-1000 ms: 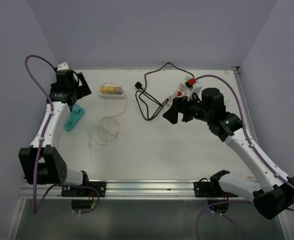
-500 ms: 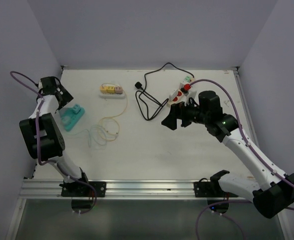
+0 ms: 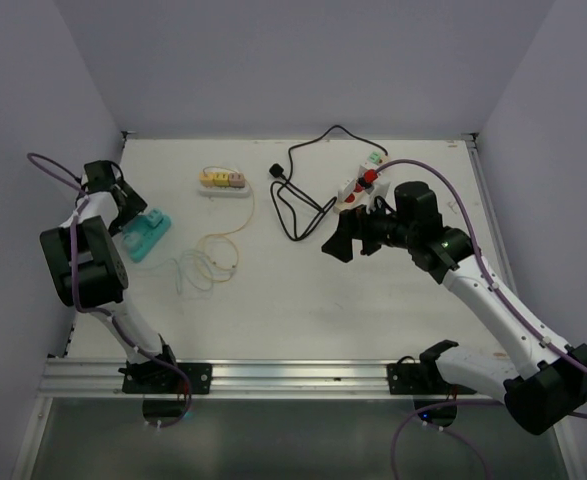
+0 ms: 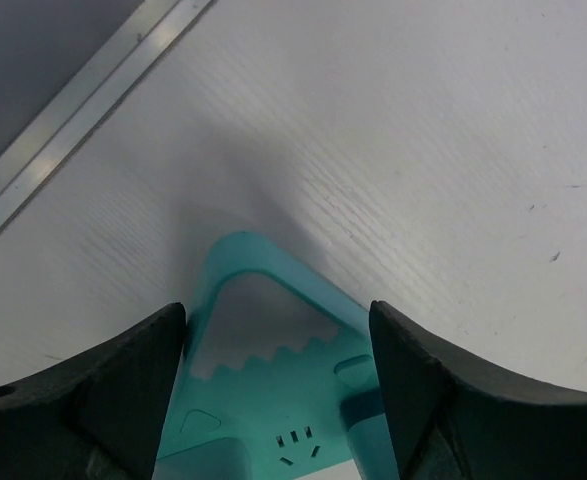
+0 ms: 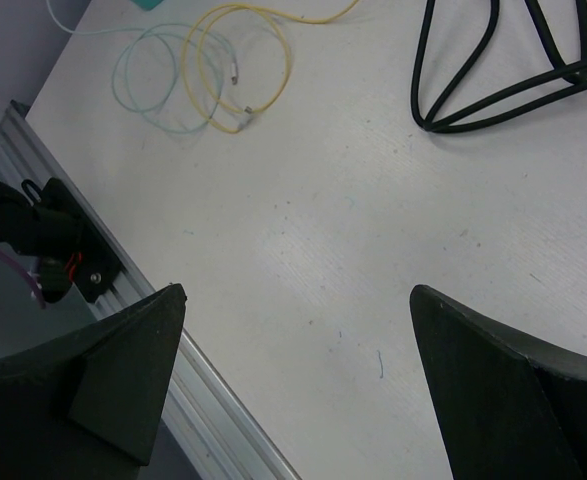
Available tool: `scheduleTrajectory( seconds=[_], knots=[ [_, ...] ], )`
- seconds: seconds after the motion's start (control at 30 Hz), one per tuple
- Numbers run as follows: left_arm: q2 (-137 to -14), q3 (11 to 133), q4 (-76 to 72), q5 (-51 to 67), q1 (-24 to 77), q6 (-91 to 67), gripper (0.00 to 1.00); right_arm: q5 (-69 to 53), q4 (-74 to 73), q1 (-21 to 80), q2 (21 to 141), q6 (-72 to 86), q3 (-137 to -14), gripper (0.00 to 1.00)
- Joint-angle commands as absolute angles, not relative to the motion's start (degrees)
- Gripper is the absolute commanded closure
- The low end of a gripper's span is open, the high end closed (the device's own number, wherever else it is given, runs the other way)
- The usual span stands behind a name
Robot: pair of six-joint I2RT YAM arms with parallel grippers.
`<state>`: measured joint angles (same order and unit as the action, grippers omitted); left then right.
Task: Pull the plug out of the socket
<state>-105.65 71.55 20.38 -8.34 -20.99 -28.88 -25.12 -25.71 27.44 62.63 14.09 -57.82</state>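
Plug: none of the views isolates it with certainty. The likeliest candidate is the darker teal piece (image 4: 361, 408) seated on the teal socket block (image 3: 145, 236), which lies at the left of the table (image 3: 303, 300) in the top view. The block's long axis runs from lower left to upper right. A pale green cable (image 3: 188, 272) trails from it toward the centre of the table.

The left gripper (image 4: 275, 318) is much the nearer of the two and hangs directly over the upper-left end of the block. In the left wrist view its jaws stand apart, one finger (image 4: 103, 400) at each flank, and the block nearly fills the gap between them. Whether the pads already press on the plastic cannot be told. The candidate plug sits low in that view, close to the inner face of the right-hand finger.

The right gripper (image 5: 298, 295) has its jaws wide apart and holds nothing. It hangs over bare table right of centre, well apart from the teal block.

Other items in the top view:
- White power strip (image 3: 358, 187), upper right, with its black cable (image 3: 298, 205).
- Loose black plug (image 3: 276, 172), in no socket.
- Pastel strip (image 3: 223, 182).
- Yellow cord (image 3: 220, 248).

Judgement: the coming move depends on the left jaws closing across the block's short axis, in line with the plug. A grip on the housing alone would lift the socket and plug together.
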Motion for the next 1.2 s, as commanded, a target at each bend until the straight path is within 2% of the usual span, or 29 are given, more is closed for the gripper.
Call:
scheduleTrajectory(
  seconds=[0.0, 0.33, 0.63, 0.83, 1.0, 1.17],
  knots=[
    [-104.24, 68.74, 17.58, -1.95, -21.36, -32.07, 0.23, -26.45, -25.66, 27.51, 62.84, 13.1, -57.57, 0.01],
    [-94.85, 57.4, 14.33, 7.91, -19.08, -40.68, 0.25, -26.8, -25.14, 27.51, 62.49, 12.92, -56.95, 0.01],
    [-83.33, 45.46, 11.17, 4.4, -4.67, -52.98, 0.2, -27.16, -24.79, 27.51, 62.23, 13.18, -56.6, 0.01],
    [-78.23, 43.33, 11.69, 2.2, 5.88, -57.12, 0.18, -27.51, -24.61, 27.51, 62.14, 13.27, -56.51, 0.01],
    [-73.93, 44.21, 15.1, 2.72, 11.25, -54.33, 0.11, -28.21, -24.35, 27.51, 62.4, 13.62, -56.51, 0.01],
    [-71.54, 47.28, 17.58, 0.26, 11.25, -37.74, 0.09, -29.35, -23.82, 27.51, 62.23, 13.62, -56.34, 0.01]
  ],
)
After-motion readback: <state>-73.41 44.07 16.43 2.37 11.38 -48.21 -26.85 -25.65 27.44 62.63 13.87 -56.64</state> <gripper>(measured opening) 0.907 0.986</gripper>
